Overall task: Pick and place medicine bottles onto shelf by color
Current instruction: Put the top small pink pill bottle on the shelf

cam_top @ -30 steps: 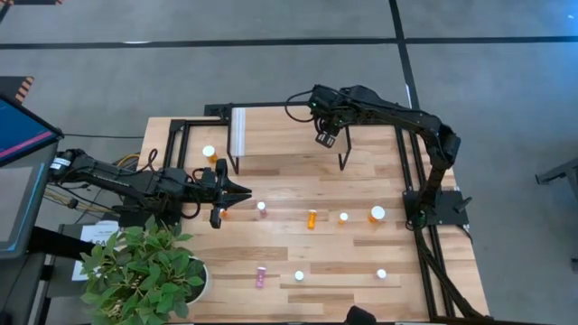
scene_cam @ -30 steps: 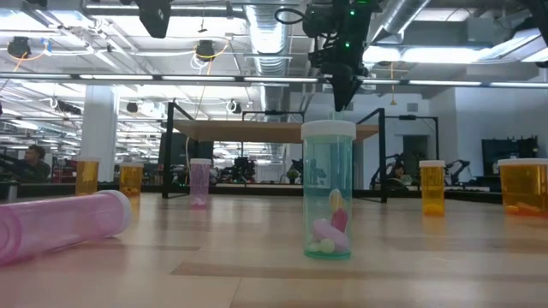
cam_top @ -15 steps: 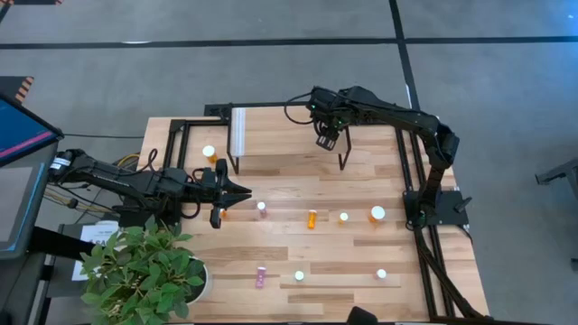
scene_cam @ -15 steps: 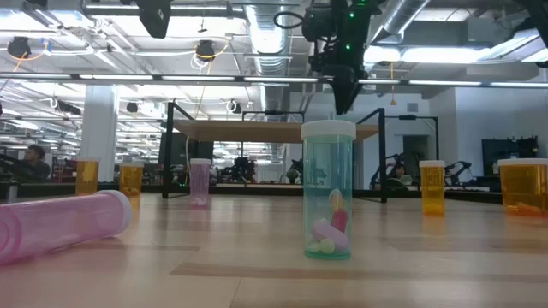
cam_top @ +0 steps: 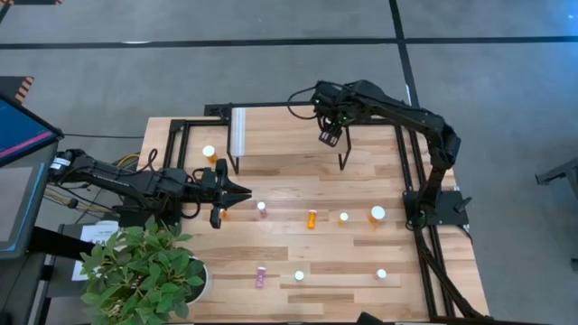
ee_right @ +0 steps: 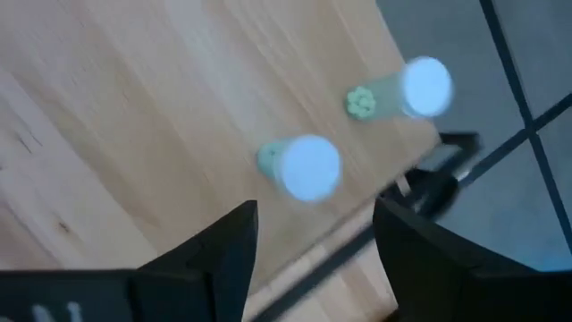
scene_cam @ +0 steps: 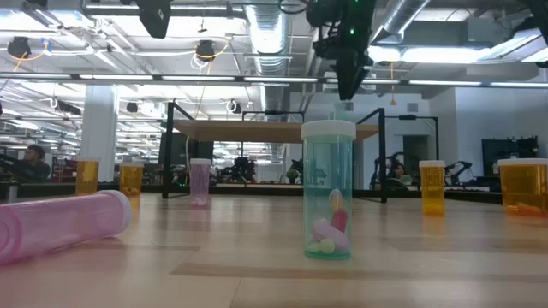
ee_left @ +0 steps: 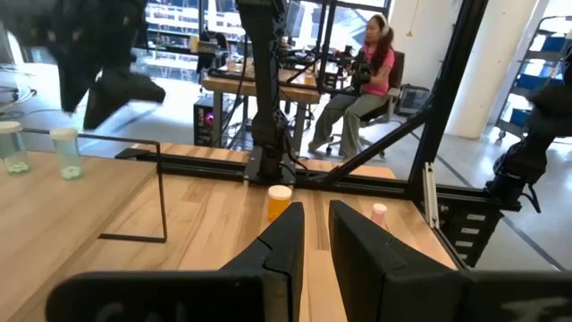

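A wooden bench is seen from above, with two dark arms reaching over it. Nearest the front edge, three bottles are spread out: a pink bottle lying on its side, a green bottle standing just beside it, and a white-capped bottle farther toward the right arm's side. In the low view the green bottle is shown upright with small pills inside, and the pink bottle is shown lying flat.

Farther back, a row of bottles is set across the middle of the bench: a small pink bottle, a lying orange bottle, a small capped bottle and a large orange bottle. At the left end of this row the left gripper is held high over the bench, its fingers drawn close together with only a narrow gap and nothing between them. Another large orange bottle stands beyond the left arm, beside the shelf.

At the back, the shelf is raised on thin black legs, with a white ridged strip at its left end. The right gripper is held above the shelf's right end, its fingers spread apart and empty. Below it, in the right wrist view, two pale green bottles are seen standing on the shelf near its corner, close together but apart.
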